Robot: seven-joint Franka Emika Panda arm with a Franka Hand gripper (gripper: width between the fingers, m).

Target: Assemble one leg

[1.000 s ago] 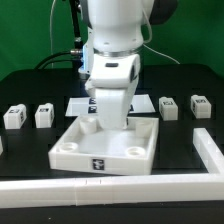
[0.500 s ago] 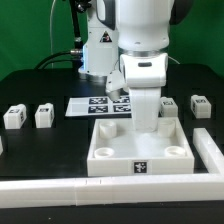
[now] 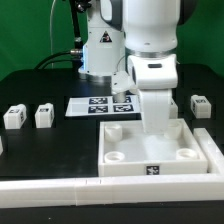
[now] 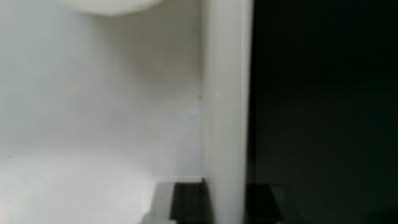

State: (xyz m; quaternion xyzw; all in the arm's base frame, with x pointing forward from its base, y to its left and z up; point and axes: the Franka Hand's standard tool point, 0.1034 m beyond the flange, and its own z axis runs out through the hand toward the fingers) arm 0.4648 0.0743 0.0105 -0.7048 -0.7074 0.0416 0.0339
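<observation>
The large white square panel (image 3: 122, 164) with round corner sockets lies on the black table, close against the white rails. My gripper (image 3: 155, 127) reaches down onto its far wall. In the wrist view the gripper (image 4: 230, 206) has one dark finger (image 4: 192, 206) on each side of the panel's upright wall (image 4: 224, 100) and is shut on it. Two legs, small white tagged blocks, stand at the exterior view's left (image 3: 13, 117) (image 3: 43, 115). Another leg (image 3: 198, 105) stands at the right. None is held.
The marker board (image 3: 92, 106) lies behind the panel. A white rail (image 3: 60, 186) runs along the table's front and a second rail (image 3: 212, 148) along the exterior view's right. The arm's base (image 3: 98, 50) stands at the back.
The gripper has slid the panel toward the exterior view's right, up near the right rail. The marker board is more in view behind it. The legs have not moved.
</observation>
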